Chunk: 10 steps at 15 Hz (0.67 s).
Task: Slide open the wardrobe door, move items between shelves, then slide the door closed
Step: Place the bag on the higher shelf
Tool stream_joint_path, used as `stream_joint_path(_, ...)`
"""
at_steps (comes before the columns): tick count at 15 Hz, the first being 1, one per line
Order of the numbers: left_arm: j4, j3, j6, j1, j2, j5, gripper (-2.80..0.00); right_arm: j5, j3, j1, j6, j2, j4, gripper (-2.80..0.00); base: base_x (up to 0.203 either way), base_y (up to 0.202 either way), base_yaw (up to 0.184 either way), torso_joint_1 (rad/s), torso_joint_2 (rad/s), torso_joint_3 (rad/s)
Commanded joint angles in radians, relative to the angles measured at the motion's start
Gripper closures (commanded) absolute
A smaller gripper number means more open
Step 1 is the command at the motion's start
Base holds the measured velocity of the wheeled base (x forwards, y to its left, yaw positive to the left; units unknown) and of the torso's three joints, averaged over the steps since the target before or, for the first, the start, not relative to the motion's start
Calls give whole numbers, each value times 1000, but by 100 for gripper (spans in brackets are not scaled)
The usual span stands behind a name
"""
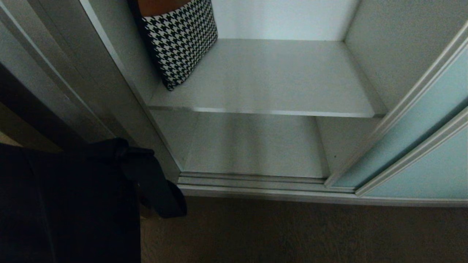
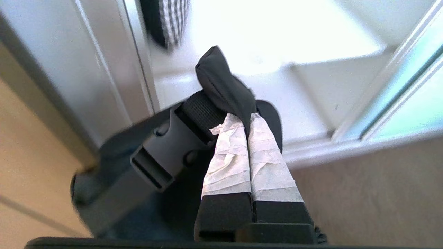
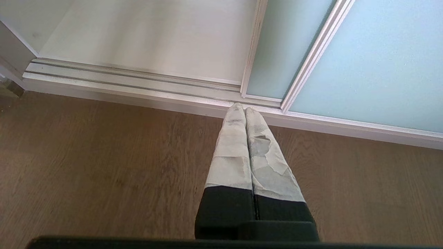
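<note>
The sliding wardrobe door [image 1: 420, 128] is standing open; we are carrying a black bag [image 2: 221, 86], the left gripper [image 2: 247, 119] pinching its strap, and we judge the next move needs a lift onto the shelves [image 1: 270, 80].

- Door [image 1: 420, 120]: frosted pale blue-green glass, matt, in a thin silver metal frame with a dull sheen.
- Shelves [image 1: 263, 73]: smooth white-grey board, matt, with a paler front edge that catches light.
- Track [image 1: 256, 182]: ridged silver metal, brushed look.
- Floor [image 3: 104, 166]: brown wood-grain boards, low sheen.
- Cushion [image 1: 179, 40]: woven cloth in black-and-white houndstooth, with a plain orange-brown band on top.
- Bag [image 1: 65, 204]: black matt cloth; its strap [image 2: 202, 112] is ribbed webbing.
- Buckle [image 2: 162, 155]: dark moulded plastic, slightly glossy.
- Left fingers [image 2: 228, 162]: black plastic wrapped in creased white tape.
- Right fingers [image 3: 235, 152]: the same wrap, worn and torn.
</note>
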<state>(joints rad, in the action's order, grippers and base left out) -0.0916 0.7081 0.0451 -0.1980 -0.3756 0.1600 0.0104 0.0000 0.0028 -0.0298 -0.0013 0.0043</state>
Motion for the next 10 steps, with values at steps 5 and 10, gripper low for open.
stream_joint_path(5,-26,208,34,-78,-118,111,0,0,1,0,-1,0,0,0,0,0,0,0,0,0)
stream_joint_path(10,-39,239,93,-76,-166,251,0,0,0,0,-1,0,0,0,0,0,0,0,0,0)
